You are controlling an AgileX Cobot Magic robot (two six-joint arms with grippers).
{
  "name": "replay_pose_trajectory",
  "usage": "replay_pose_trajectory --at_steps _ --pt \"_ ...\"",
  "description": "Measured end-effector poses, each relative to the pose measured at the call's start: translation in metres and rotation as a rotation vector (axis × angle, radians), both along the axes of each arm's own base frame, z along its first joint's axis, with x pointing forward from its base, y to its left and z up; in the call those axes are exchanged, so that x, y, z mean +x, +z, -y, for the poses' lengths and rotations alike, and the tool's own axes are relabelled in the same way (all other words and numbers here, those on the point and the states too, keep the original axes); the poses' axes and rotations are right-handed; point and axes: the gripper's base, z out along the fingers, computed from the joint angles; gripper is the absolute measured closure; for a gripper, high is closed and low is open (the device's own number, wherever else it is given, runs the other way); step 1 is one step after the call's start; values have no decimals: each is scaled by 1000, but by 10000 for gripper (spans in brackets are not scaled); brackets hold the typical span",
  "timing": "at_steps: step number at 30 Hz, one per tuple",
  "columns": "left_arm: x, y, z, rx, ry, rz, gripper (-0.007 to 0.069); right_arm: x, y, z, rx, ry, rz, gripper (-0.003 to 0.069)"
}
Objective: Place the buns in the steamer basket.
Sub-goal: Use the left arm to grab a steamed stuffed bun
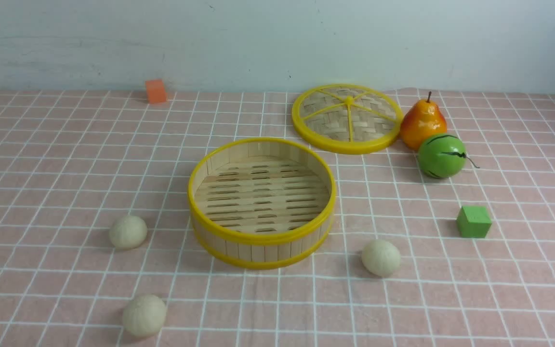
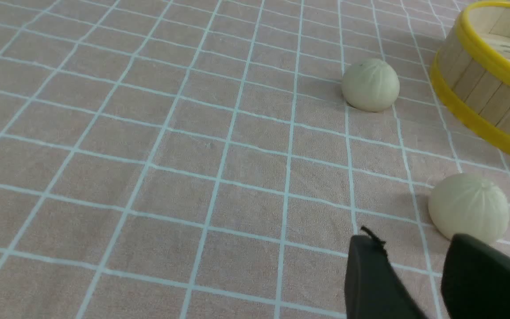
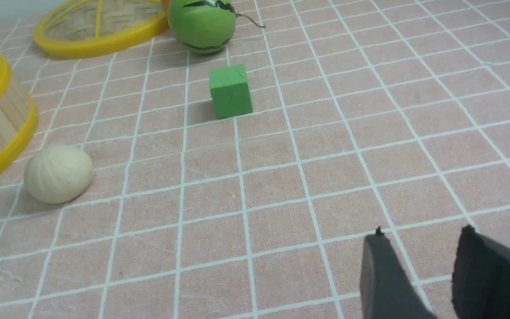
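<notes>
Buns (image 1: 128, 232) look soft, light, prob squashy: pinch gently across mid sides, near-left one first. Left gripper (image 2: 414, 241) & right gripper (image 3: 423, 235) fingers both apart, empty.

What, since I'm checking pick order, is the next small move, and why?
Probably ease the left gripper forward over the nearest bun. In the left wrist view that bun lies just beyond its open, empty jaws, closer than the other bun, and the steamer basket holds nothing.
</notes>
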Motion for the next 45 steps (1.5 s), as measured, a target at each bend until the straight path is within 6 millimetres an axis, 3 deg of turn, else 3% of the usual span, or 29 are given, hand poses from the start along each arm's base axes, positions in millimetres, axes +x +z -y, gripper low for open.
replay_pose_trajectory --at_steps 45 --pt "0 0 0 0 0 -2 386 0 0 0 -90 50 -4 420"
